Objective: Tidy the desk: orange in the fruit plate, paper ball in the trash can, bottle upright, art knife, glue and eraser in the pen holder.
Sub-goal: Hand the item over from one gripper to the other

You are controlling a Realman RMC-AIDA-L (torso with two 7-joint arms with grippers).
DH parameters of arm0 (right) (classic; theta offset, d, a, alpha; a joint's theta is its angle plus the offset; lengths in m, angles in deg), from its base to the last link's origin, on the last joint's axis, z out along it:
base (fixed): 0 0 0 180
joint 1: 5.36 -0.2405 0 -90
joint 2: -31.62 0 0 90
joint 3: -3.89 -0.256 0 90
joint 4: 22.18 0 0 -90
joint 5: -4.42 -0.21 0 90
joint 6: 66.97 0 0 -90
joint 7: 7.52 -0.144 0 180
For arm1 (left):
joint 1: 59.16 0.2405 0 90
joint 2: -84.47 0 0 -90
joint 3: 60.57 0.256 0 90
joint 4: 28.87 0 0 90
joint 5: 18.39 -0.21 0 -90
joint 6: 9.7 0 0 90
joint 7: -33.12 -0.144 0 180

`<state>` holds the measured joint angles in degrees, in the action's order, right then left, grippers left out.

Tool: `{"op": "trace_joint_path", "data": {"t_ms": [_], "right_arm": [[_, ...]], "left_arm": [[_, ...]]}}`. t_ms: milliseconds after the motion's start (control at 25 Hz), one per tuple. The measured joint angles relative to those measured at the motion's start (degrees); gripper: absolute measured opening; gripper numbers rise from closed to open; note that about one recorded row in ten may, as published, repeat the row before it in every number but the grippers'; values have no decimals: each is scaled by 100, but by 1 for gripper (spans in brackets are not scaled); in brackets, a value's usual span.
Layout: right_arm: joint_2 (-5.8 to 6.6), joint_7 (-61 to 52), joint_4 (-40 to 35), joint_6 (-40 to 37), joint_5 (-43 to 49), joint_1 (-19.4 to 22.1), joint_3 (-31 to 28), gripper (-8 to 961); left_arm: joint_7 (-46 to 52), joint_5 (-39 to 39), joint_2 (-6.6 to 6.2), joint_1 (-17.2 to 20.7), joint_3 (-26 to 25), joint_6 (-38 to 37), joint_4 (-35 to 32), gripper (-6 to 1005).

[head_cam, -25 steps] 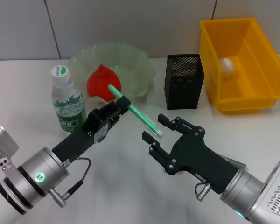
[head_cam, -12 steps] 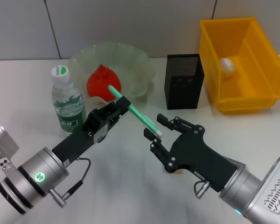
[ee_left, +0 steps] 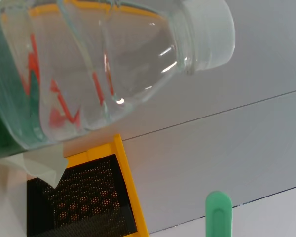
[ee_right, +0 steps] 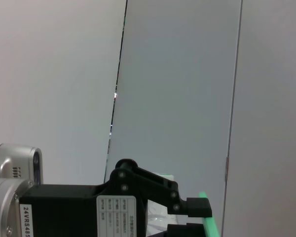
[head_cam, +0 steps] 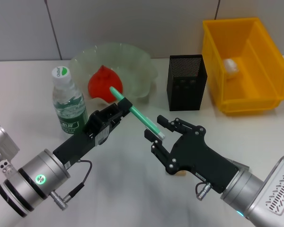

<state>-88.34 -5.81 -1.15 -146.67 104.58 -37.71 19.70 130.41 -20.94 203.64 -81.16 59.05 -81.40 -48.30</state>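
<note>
My left gripper (head_cam: 121, 108) is shut on the green art knife (head_cam: 141, 117) and holds it slanted above the table. The knife's lower end lies between the spread fingers of my open right gripper (head_cam: 155, 128). The bottle (head_cam: 66, 101) stands upright at the left. The orange (head_cam: 103, 82) lies in the pale green fruit plate (head_cam: 134, 57). The black mesh pen holder (head_cam: 186, 81) stands behind the grippers. The paper ball (head_cam: 230, 65) lies in the yellow bin (head_cam: 262, 101). The right wrist view shows my left gripper (ee_right: 187, 210) with the knife (ee_right: 209, 223).
A small tan thing (head_cam: 180, 173) shows under my right gripper; I cannot tell what it is. The left wrist view shows the bottle (ee_left: 89, 64) close up, the pen holder (ee_left: 79, 205) and the knife's tip (ee_left: 218, 213). A wall rises behind the table.
My right gripper has shifted slightly left toward the knife's lower end. The left arm and the knife have not moved.
</note>
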Motion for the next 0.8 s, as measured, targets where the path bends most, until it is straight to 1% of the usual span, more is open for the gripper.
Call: {"op": "trace_joint_path", "data": {"t_ms": [280,560,800], "right_arm": [[0,6,0,86,12,-32,-7,382],[0,6,26,88,13,-48,-8,254],[0,6,52,121,14,-72,-56,226]], "left_arm": [[-3,0,0,-6,0,8,0,298],[-1,0,0,2,0,25,0,301],[0,0,0,3,0,26,0,305]]}}
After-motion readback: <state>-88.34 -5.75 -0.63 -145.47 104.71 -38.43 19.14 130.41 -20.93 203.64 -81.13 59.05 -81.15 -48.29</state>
